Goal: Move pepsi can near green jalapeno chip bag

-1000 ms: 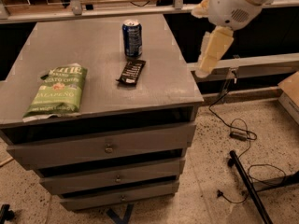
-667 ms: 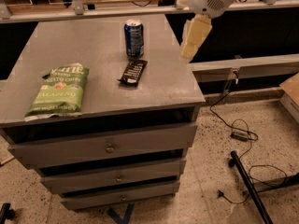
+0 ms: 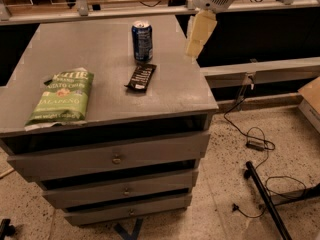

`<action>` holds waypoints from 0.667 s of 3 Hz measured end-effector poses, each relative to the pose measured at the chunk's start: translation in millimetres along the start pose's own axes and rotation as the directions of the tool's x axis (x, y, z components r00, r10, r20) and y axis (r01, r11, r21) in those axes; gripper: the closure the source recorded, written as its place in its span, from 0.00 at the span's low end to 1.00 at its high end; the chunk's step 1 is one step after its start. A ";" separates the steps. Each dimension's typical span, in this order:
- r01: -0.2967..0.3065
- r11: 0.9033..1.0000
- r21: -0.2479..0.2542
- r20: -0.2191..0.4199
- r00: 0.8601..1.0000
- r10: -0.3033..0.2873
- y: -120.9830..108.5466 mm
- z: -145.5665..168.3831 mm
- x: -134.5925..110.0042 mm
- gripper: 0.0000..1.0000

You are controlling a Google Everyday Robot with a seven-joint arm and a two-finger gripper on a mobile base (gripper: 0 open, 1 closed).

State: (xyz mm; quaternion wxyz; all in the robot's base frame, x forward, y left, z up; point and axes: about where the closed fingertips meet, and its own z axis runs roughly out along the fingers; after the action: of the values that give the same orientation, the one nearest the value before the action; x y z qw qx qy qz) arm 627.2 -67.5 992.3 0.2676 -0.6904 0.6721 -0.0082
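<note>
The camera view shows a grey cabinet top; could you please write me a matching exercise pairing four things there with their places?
1. dark blue cylindrical pepsi can
2. flat light-green crinkled jalapeno chip bag
3. flat black rectangular wrapper
4. cream-coloured end effector

A. lying at the front left of the grey cabinet top
B. hanging over the top's right edge
C. standing upright near the back
D. lying just in front of the can

Pairs: 1-C, 2-A, 3-D, 4-B.

Warm dim light, hand (image 3: 193, 49) lit over right edge of cabinet (image 3: 95, 44)
</note>
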 end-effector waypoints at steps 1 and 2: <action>-0.052 0.997 0.063 0.122 0.992 0.044 -29.5 25.7 -10.3 0.00; -0.191 0.974 0.125 0.322 0.936 0.142 -81.8 68.1 -23.7 0.00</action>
State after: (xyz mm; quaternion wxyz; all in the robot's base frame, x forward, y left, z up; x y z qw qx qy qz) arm 725.7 -24.8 973.3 0.4224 -0.6006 0.6751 0.0715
